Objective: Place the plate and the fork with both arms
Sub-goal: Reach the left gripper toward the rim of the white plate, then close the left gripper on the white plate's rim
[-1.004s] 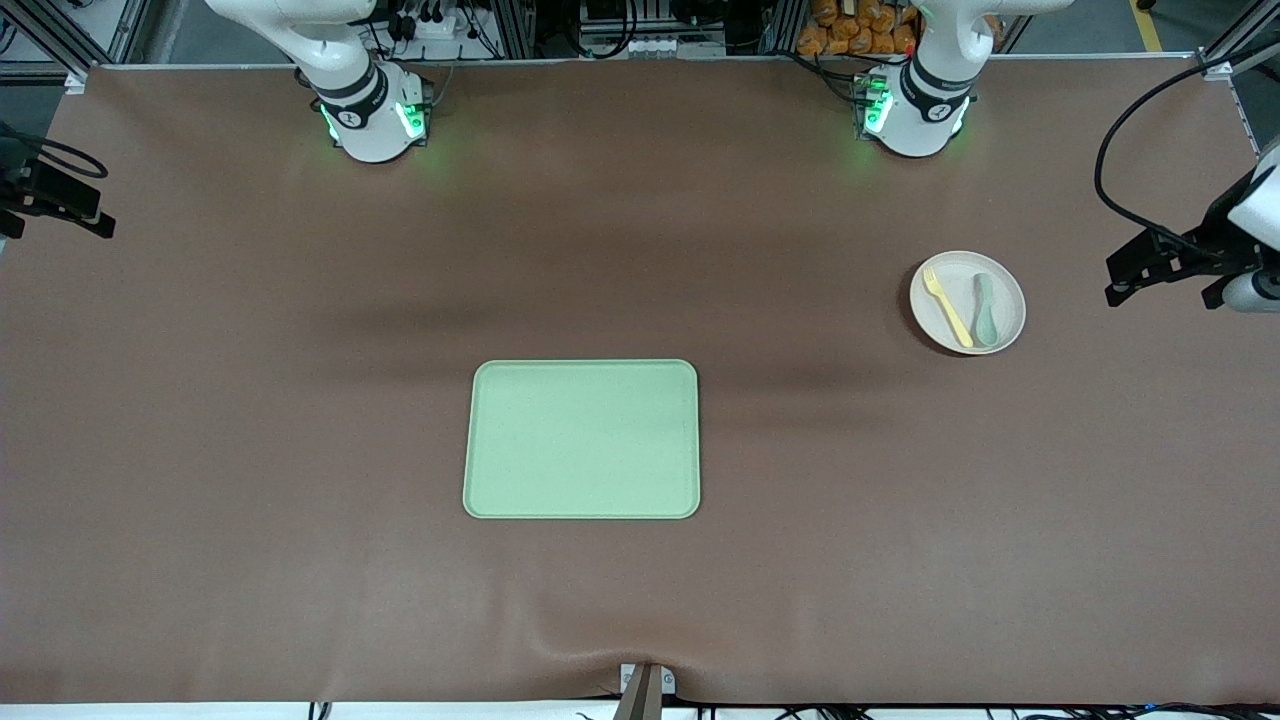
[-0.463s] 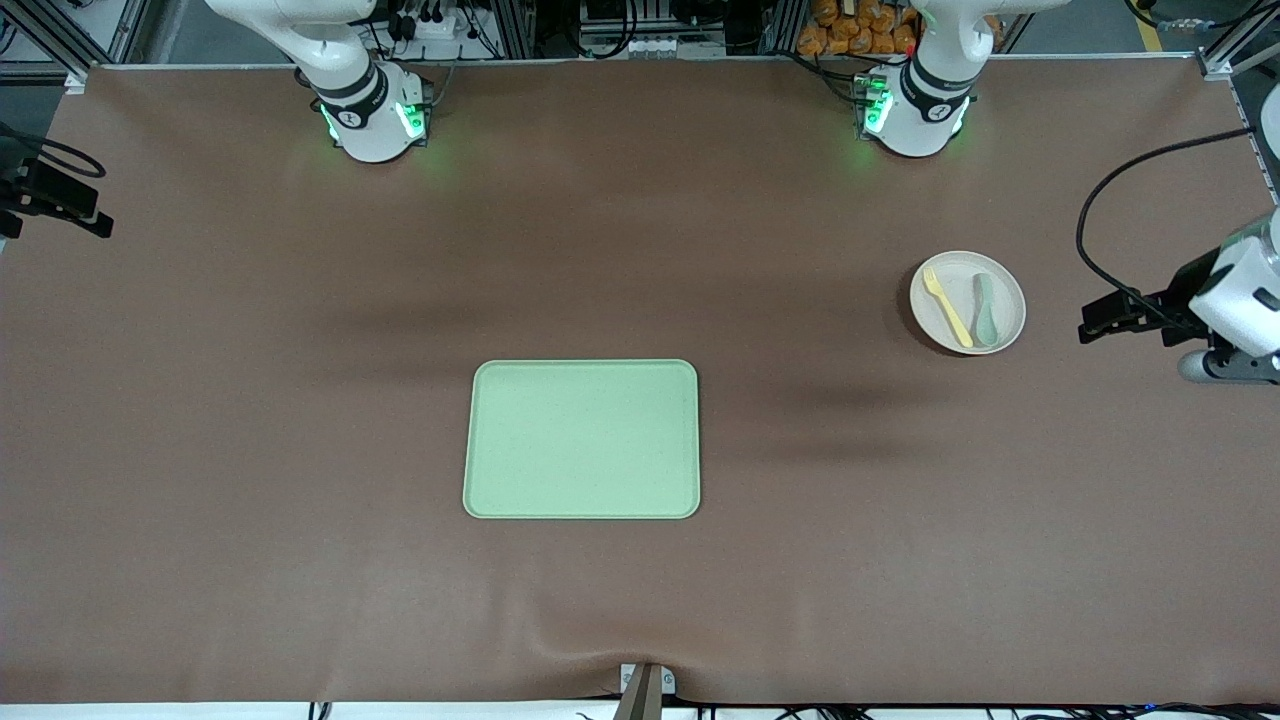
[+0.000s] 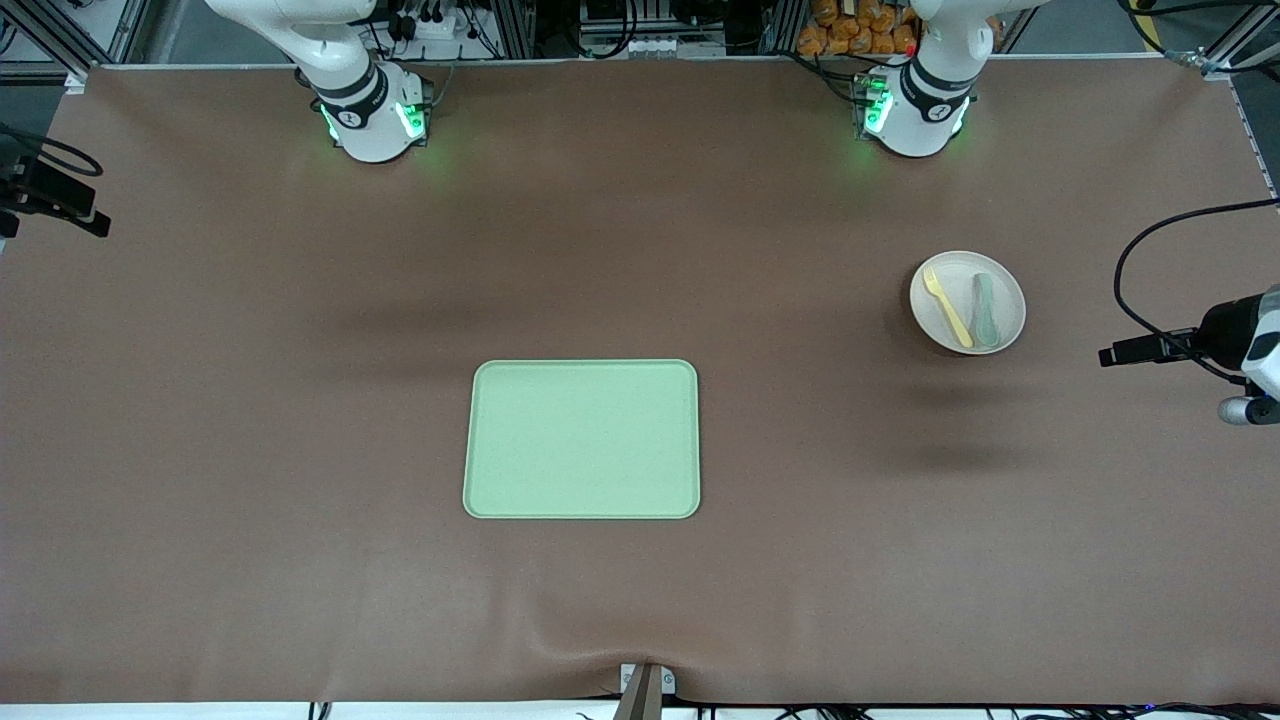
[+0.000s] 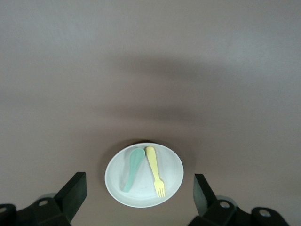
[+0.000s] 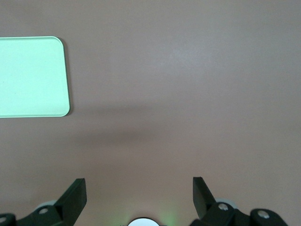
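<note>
left gripper (image 4: 138, 197) high in the air, fingers spread wide, nothing held. right gripper (image 5: 138, 197) same: raised, jaws apart, empty.

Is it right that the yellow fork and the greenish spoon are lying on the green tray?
Not quite. The yellow fork and greenish spoon lie side by side on the round plate, toward the left arm's end of the table. The green tray holds nothing, as the front view shows.

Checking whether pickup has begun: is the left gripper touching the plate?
Apart. In the left wrist view the left gripper, its fingers open, hangs well above the plate, bare table showing around it.
</note>
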Controlling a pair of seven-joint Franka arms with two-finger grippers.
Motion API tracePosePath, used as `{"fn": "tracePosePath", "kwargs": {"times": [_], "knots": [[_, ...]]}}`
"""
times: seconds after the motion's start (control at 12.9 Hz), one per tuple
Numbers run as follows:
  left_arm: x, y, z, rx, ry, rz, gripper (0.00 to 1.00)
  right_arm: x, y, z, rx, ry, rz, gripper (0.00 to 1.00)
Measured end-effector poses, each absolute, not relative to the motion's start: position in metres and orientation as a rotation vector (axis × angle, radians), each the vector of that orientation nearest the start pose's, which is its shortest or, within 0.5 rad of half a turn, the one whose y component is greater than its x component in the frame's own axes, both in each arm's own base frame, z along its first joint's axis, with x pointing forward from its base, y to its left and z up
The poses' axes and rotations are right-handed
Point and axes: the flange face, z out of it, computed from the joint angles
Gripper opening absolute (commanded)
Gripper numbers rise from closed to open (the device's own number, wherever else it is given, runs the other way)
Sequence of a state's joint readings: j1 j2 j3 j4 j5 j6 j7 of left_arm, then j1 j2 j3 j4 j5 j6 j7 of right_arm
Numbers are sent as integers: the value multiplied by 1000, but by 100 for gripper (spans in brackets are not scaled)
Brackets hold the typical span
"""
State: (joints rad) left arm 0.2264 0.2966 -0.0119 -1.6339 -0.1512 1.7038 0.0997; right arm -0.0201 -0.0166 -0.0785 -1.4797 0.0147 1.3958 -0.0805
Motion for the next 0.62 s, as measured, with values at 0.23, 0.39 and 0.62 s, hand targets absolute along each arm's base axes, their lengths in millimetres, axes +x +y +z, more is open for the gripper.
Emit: {"fn": "tracePosePath", "kwargs": {"times": [0.23,0.39,0.62], "knots": [[594,139,393,-3303,-336,417,100,528,-50,661,-3118,21,102,100],[579,145,358,-3292,-373,343,100,528,-50,661,-3118,21,101,100],[537,138,312,-3289,-303,286,100,528,-50,661,-3118,22,103,100]]}}
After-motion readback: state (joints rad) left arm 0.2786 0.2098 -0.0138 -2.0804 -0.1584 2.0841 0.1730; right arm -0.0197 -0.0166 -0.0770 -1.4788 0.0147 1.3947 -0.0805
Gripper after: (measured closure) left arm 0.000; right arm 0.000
